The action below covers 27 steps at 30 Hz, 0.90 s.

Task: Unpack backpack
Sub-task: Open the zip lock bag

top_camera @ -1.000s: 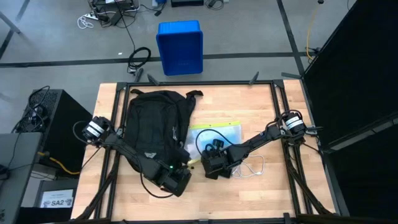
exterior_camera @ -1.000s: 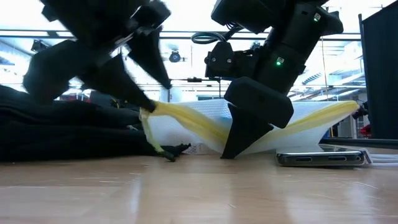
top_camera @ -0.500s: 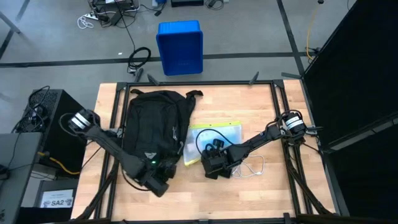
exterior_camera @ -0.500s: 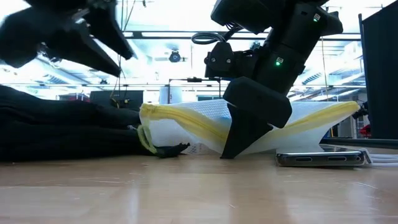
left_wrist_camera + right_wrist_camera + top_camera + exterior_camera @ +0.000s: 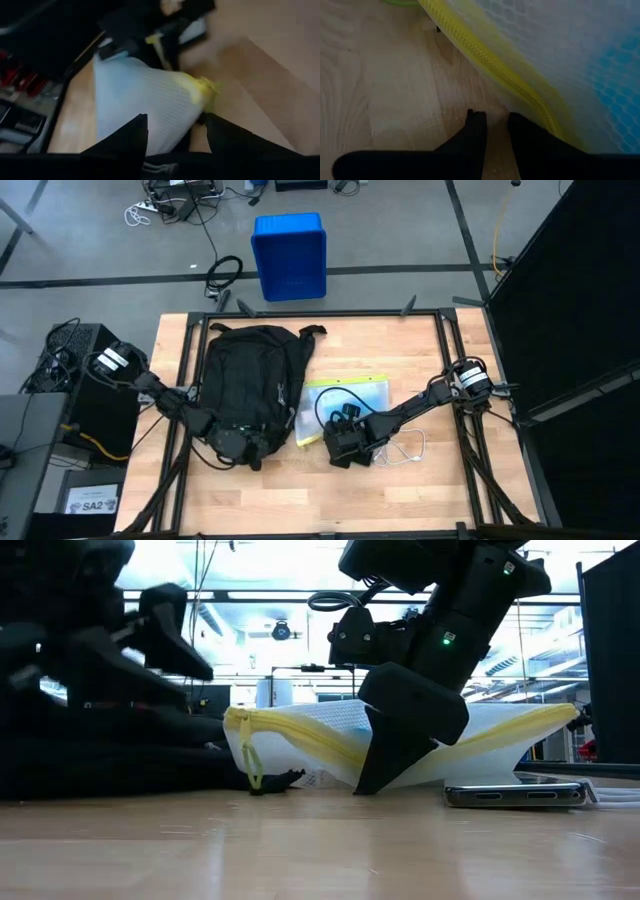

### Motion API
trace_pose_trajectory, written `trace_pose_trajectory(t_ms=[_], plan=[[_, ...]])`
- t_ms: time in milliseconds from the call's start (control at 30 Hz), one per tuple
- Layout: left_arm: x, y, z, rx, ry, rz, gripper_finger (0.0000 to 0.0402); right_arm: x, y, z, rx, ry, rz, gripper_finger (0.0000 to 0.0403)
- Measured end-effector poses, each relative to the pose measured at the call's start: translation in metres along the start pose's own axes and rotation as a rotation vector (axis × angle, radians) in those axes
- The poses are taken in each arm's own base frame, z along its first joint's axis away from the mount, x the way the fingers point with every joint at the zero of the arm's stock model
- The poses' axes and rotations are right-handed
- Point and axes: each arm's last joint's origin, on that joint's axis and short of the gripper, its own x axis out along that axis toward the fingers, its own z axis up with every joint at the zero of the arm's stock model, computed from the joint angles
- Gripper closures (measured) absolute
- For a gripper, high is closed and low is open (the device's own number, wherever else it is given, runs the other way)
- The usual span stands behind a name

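Observation:
The black backpack (image 5: 250,375) lies flat on the left half of the table. Right of it lies a white mesh pouch (image 5: 350,395) with a yellow zip (image 5: 300,735); its yellow pull (image 5: 251,766) hangs down at the left corner. My left gripper (image 5: 175,120) is open and empty over the backpack's near end (image 5: 245,448), facing the pouch (image 5: 145,100) from a short way off. My right gripper (image 5: 494,116) is almost shut, at the pouch's near edge (image 5: 340,450). My right gripper slants down from the table's right, with its fingertips (image 5: 366,786) at the tabletop. One finger (image 5: 522,132) lies against the pouch's yellow zip edge (image 5: 530,102), which dips low there. Bare wood shows between the fingers. Whether any cloth is pinched I cannot tell.
My right gripper's black camera and cable (image 5: 342,413) are over the pouch. A phone (image 5: 515,795) and a white cable (image 5: 408,448) lie right of the right gripper. A blue bin (image 5: 290,255) stands on the floor beyond the far edge. Bare wood runs along the near edge.
My left gripper has drawn back from the pouch's left corner toward the table's left edge, over the backpack's near end, tipping as it went. The yellow zip pull, which was raised at its fingers, has dropped and hangs straight. The right arm and the pouch have kept still.

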Motion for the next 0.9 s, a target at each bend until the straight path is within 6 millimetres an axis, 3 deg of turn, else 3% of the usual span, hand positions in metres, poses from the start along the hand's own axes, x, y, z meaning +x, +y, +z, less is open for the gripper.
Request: trace_pose_trajectory(t_ms=[467, 733, 900], plan=[[0.037, -0.019, 0.005, 0.108, 0.059, -0.058, 0.0218, 0.0, 0.0, 0.0, 0.002, -0.003, 0.0, 0.0312], [0.068, -0.019, 0.008, 0.176, 0.095, 0.04, 0.0219, 0.0, 0.0, 0.0, 0.002, -0.003, 0.003, 0.0321], [0.073, -0.018, 0.005, 0.178, 0.116, 0.059, 0.0248, 0.0, 0.0, 0.0, 0.001, -0.002, 0.003, 0.0323]])
